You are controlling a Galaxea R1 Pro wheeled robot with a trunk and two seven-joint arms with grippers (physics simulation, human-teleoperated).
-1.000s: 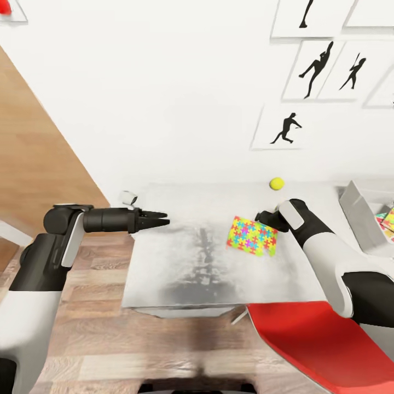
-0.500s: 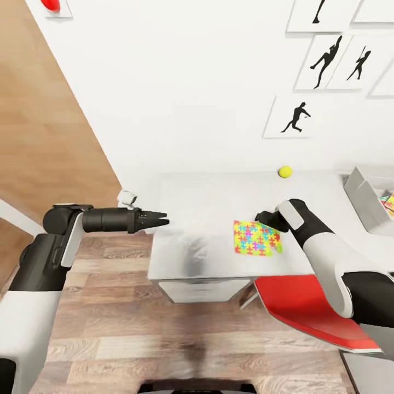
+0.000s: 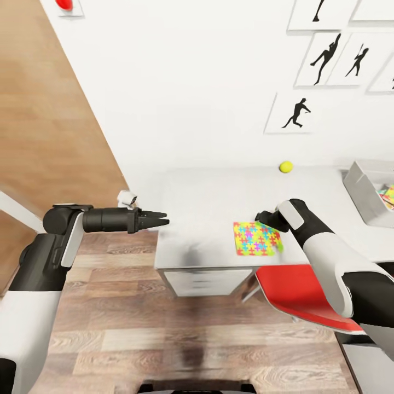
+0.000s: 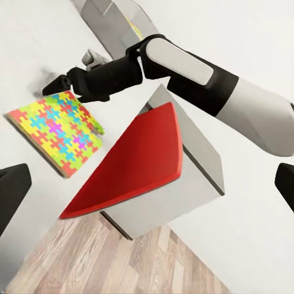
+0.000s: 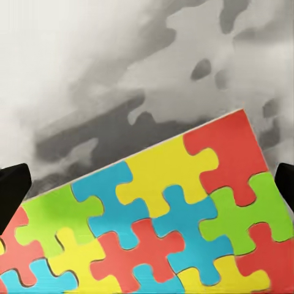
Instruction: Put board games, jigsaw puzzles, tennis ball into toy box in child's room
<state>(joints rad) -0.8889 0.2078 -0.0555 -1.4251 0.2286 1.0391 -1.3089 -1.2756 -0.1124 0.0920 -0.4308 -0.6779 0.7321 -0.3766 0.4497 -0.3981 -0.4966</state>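
Hovering right hand: the right hand (image 3: 264, 217) hangs just above the far edge of the jigsaw puzzle (image 3: 256, 239); its wrist view has dark fingertips (image 5: 12, 193) at both side edges, so I'd call it spread wide, holding the puzzle
Left hand: the left hand (image 3: 160, 220) sticks out level beside the worktop's (image 3: 219, 197) near left corner, tips spread wide apart, empty
Puzzle spot: held in the right hand, over the worktop near its front edge, above the red chair (image 3: 298, 295)
Tennis ball: the tennis ball (image 3: 285, 166) sits by the wall, well apart from the puzzle
Toy box: the toy box (image 3: 364, 191) is at the far right end (something colourful already inside, can't tell what)
Done so far: at least one item looks boxed
Left to do: this puzzle and the ball for sure; board games unaccounted for
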